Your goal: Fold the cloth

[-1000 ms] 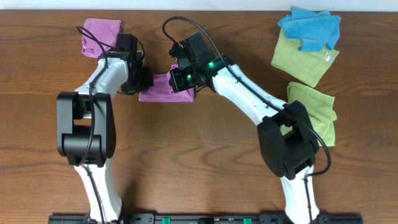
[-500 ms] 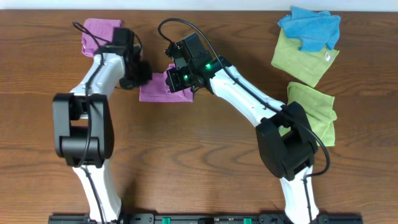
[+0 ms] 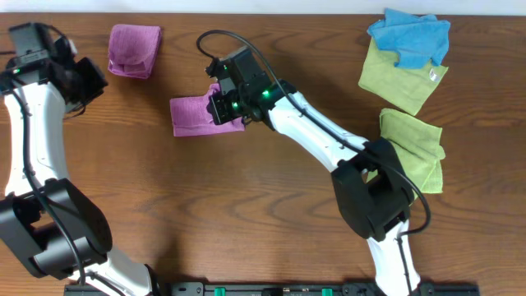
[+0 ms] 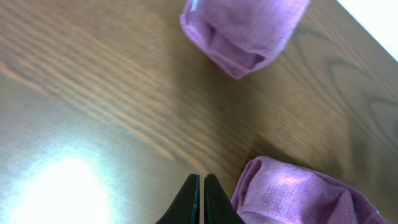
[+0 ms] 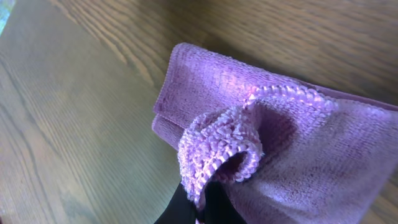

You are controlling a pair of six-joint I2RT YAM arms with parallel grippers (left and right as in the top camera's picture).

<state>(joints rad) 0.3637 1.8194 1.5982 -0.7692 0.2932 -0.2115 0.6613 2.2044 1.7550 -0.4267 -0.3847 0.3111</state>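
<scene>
The cloth lies folded into a purple-magenta strip left of the table's middle. My right gripper sits over its right end. It is shut on the cloth's stitched hem, which bunches up in a loop above the black fingertips. The folded layers stretch away beyond the gripper. My left gripper is at the far left, raised, well apart from the cloth, shut on nothing. An end of the cloth shows to the right of its fingertips.
A second purple cloth, a small folded pad, lies near the far edge. At the right, a blue cloth rests on a yellow-green one. Another yellow-green cloth lies below them.
My left arm has swung away from the cloth's left end to the table's far left, still shut. The right gripper and the cloth have shifted slightly left.
</scene>
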